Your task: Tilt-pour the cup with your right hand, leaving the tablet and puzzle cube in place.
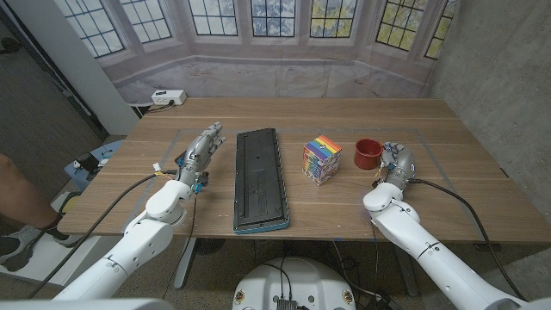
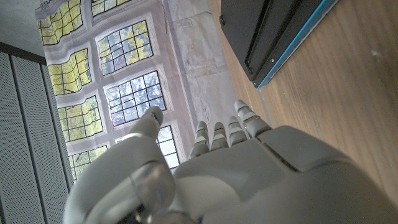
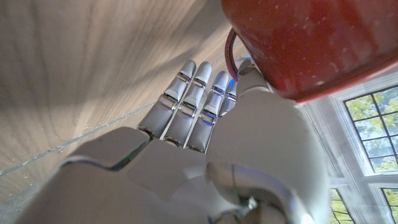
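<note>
Your right hand (image 1: 395,162) just beside red cup (image 1: 368,153), still closed on its handle, only starting to open.
Fingers curled, close together; left hand (image 1: 200,151) open, near tablet (image 1: 260,178).

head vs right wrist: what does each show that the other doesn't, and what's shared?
Head view alone: the tablet lying lengthwise mid-table, the puzzle cube between it and the cup, the left hand with fingers extended, holding nothing, and a white power strip at the far edge.

Right wrist view alone: a close look at the cup's handle next to the fingertips.

Both: the red cup, the right hand right beside it with fingers curled, the wooden table, the window backdrop.
</note>
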`<state>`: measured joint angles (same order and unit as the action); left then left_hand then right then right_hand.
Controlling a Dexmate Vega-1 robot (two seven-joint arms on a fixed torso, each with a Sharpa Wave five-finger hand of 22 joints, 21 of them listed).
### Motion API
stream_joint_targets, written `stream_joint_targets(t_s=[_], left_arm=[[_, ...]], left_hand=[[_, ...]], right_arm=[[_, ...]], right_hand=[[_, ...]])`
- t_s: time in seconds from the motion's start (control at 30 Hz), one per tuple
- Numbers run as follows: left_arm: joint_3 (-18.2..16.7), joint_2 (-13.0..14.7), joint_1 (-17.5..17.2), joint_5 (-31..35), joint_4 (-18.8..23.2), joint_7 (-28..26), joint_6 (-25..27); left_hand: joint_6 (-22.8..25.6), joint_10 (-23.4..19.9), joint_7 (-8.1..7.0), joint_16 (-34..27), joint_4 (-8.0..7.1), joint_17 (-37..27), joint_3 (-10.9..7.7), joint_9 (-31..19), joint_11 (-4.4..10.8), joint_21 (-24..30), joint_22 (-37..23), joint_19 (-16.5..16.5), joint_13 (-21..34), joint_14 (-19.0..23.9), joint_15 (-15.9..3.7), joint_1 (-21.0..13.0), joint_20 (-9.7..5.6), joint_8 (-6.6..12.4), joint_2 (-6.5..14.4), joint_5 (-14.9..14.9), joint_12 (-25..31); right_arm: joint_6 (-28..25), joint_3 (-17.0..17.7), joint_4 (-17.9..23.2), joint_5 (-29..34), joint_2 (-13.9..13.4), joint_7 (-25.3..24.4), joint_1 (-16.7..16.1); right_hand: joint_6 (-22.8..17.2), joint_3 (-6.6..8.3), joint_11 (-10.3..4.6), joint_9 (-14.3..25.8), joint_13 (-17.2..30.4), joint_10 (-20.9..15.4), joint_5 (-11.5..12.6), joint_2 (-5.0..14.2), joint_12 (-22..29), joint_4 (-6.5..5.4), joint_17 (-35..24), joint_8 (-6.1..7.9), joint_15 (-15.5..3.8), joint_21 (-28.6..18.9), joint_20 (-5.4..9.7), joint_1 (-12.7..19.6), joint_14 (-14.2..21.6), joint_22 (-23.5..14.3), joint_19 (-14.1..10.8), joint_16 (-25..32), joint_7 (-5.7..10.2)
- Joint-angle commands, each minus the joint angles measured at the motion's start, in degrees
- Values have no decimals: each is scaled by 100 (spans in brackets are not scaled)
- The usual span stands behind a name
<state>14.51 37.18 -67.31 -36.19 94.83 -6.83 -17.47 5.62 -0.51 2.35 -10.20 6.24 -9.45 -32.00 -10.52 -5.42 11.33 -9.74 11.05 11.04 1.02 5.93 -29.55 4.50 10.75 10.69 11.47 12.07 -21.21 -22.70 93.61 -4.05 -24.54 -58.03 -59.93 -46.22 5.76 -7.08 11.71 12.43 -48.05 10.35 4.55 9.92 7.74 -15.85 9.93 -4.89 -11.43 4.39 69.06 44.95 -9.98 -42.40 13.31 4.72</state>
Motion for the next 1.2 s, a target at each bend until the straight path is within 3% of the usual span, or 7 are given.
stream_joint_targets(t_s=[0.03, 0.27, 0.87, 1.2], left_arm=[[-6, -8, 16, -47, -90, 81, -33], [-42, 15, -28, -80, -91, 91, -49], [-3, -43, 44, -127, -185, 167, -59], [12, -53, 12, -100, -172, 129, -81]], left_hand=[[23, -34, -21, -3, -13, -21, 14, -21, -7, -3, -31, 27, 26, 21, 14, -73, 36, 4, -19, 35, 3], [18, -26, -17, -3, -14, -21, 16, -21, -8, -3, -31, 26, 26, 21, 9, -74, 33, 2, -20, 35, 0], [8, -28, -24, -2, -15, -21, 19, -21, -1, -4, -31, 25, 27, 17, 15, -77, 36, -1, -19, 35, 1], [8, -33, -24, -3, -16, -21, 19, -21, -5, -5, -31, 22, 27, 18, 12, -81, 38, 0, -18, 36, 3]], right_arm=[[-362, -26, 372, -6, -186, 249, -112], [-612, -53, 637, 5, -366, 472, -152], [-1109, 35, 1234, 0, -671, 746, -368], [-1108, 154, 1323, -38, -864, 894, -512]], right_hand=[[70, -16, -8, -1, 1, 115, 15, -34, -4, 20, -24, 8, -547, 14, 273, -15, -88, -18, 38, -29, 4], [213, -24, -2, -6, -10, 247, 19, -63, 6, 35, -15, 12, -467, 25, 237, -14, -295, -17, 103, -96, 40], [338, -23, -44, -12, -25, 400, 28, -68, 21, 44, -6, 37, -451, 31, 187, -10, -424, -14, 172, -109, 66], [445, -21, -74, -14, -32, 516, 32, -60, 20, 41, 2, 40, -450, 52, 163, -15, -538, -10, 267, -127, 103]])
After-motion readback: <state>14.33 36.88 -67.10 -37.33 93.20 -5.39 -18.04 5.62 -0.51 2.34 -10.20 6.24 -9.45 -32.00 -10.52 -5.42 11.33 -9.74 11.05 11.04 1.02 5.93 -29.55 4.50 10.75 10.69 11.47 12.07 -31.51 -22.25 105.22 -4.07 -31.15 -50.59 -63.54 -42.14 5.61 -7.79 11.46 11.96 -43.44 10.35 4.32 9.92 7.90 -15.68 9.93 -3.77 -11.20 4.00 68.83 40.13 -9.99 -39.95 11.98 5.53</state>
